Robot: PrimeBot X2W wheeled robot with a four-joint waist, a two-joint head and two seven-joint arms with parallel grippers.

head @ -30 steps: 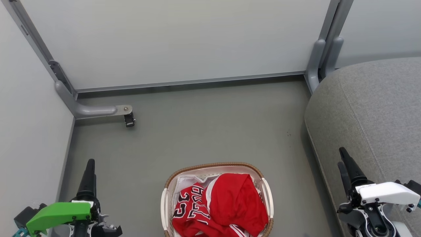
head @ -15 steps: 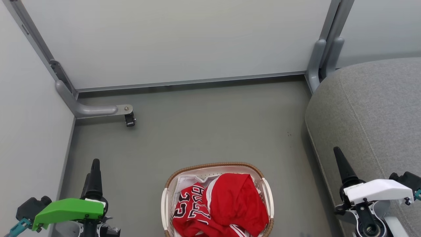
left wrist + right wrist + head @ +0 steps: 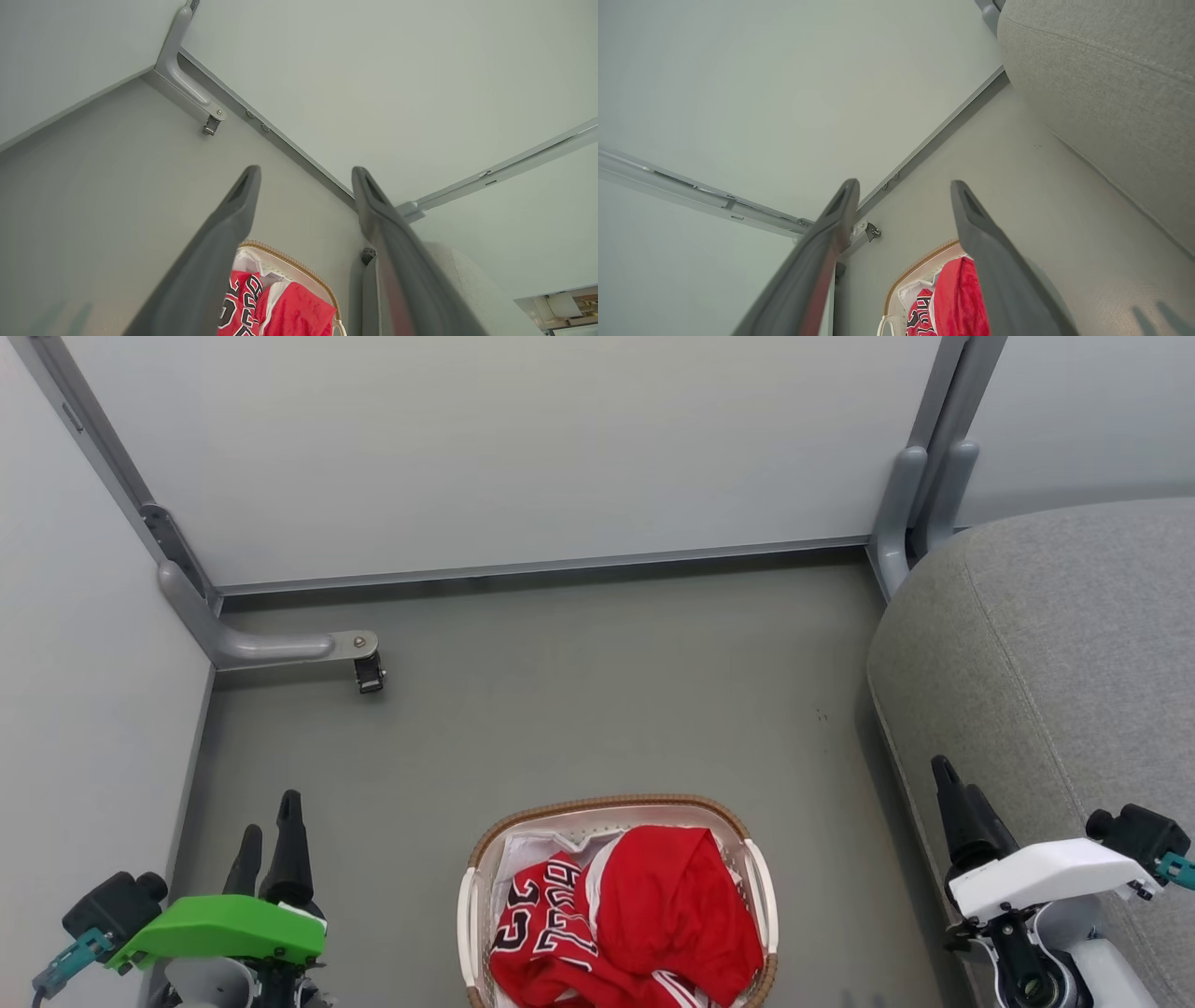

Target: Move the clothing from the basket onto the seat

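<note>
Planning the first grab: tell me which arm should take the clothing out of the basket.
Right, probably. Both open, similarly far from the clothing in the basket, but the right gripper is beside the seat; the left gripper is opposite.

On the red jersey (image 3: 537, 933) at the left side of the basket (image 3: 607, 800) I see black, white-edged letters and digits, but folded and turned, so I cannot read them.

Clothing (image 3: 644, 915) in basket (image 3: 607, 803) on floor (image 3: 579, 691), seat (image 3: 1055, 653) at right.
</note>
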